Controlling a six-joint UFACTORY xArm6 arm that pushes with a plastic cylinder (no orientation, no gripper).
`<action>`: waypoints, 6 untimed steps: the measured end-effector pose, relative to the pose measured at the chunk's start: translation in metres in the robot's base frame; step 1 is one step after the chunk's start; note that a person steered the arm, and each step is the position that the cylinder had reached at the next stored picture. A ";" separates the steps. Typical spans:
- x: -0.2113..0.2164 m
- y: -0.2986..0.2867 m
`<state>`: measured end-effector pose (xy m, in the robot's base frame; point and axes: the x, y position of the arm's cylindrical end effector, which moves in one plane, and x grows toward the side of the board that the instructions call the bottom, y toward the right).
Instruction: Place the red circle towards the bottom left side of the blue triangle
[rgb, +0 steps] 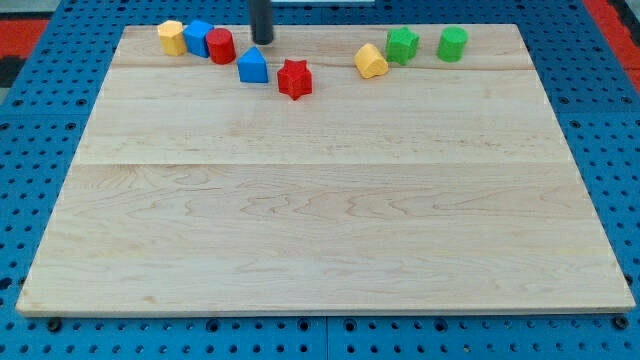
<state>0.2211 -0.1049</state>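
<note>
The red circle stands near the view's top left, touching a blue block on its left. The blue triangle sits just below and right of the red circle, close to it. My tip is at the view's top, just above the blue triangle and a little right of the red circle, touching neither as far as I can tell.
A yellow block sits left of the blue block. A red star lies right of the blue triangle. A yellow block, a green star-like block and a green block sit at the top right.
</note>
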 end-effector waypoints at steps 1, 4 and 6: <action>0.035 0.029; -0.015 -0.018; 0.031 -0.048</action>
